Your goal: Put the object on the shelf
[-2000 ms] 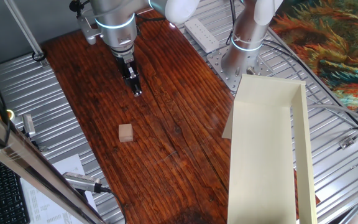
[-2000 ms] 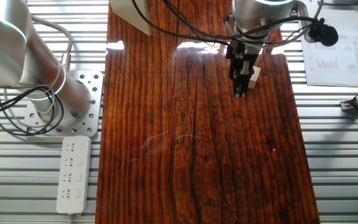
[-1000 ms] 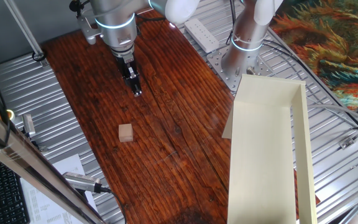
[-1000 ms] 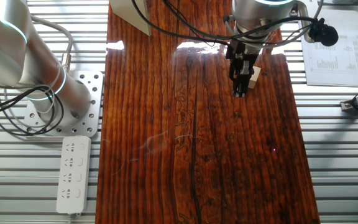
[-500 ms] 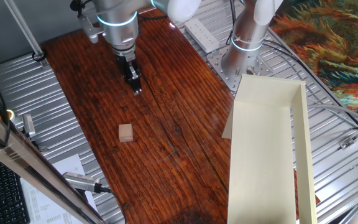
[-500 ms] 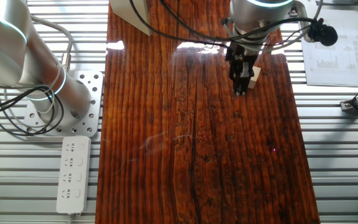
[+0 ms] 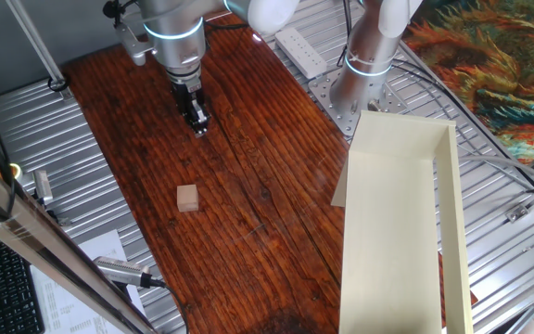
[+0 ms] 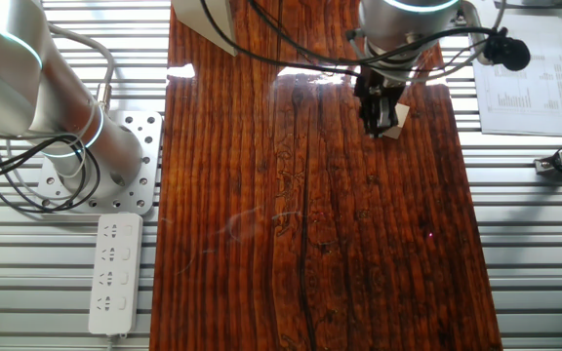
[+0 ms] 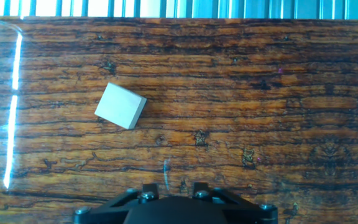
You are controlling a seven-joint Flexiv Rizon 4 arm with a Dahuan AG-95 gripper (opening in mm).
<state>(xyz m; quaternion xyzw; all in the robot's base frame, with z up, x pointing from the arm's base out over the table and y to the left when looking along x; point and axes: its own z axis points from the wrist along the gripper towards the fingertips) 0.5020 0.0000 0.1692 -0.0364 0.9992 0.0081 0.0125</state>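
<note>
The object, a small pale tan wooden cube (image 7: 187, 197), lies on the dark wooden tabletop (image 7: 248, 213). In the hand view the cube (image 9: 120, 106) sits up and left of centre. In the other fixed view the cube (image 8: 399, 119) peeks out from behind the fingers. My gripper (image 7: 197, 127) hangs above the table, beyond the cube and apart from it, with its fingers close together and empty. The shelf (image 7: 392, 213), a long cream open box, lies at the right of the table, far from the cube.
The arm's base (image 7: 360, 83) stands on a metal plate by the shelf's far end. A white power strip (image 7: 299, 51) lies beside it. Metal tools (image 7: 123, 271) and printed papers (image 8: 520, 73) lie off the table's edge near the cube.
My gripper has hardly moved. The cube and the shelf have not moved.
</note>
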